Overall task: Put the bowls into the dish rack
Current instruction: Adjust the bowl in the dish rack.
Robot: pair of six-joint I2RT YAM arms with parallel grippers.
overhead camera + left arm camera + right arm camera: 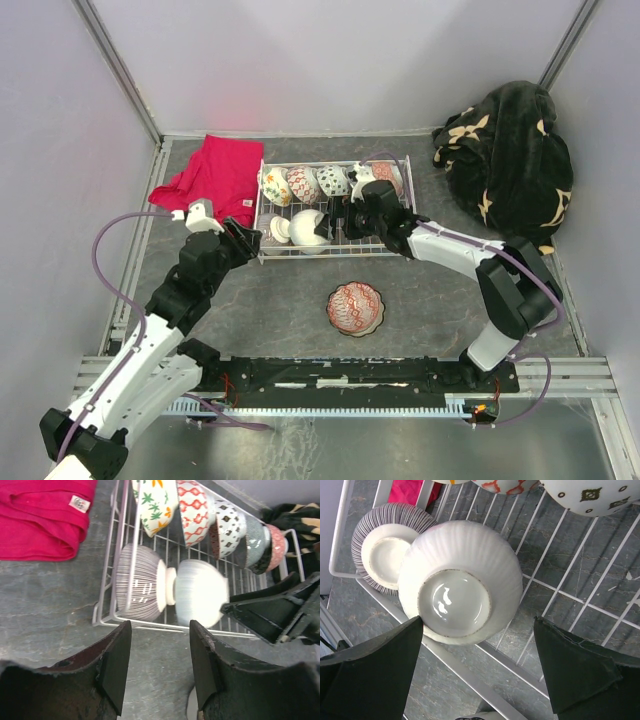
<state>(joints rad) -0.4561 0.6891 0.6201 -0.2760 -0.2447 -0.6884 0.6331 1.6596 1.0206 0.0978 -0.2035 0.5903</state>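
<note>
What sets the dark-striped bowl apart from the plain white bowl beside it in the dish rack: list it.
Pattern: the striped bowl carries fine dark lines, while the white bowl is plain and ribbed.
Place: the striped bowl fills the near left corner of the dish rack, and the white bowl sits next to it, toward the middle.
Shared: both lie on their sides in the near row, with their feet turned the same way.

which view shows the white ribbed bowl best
Right wrist: the white ribbed bowl shows large, foot facing the camera, in the dish rack. Left wrist shows it side-on and slightly blurred; top external shows it small.
</note>
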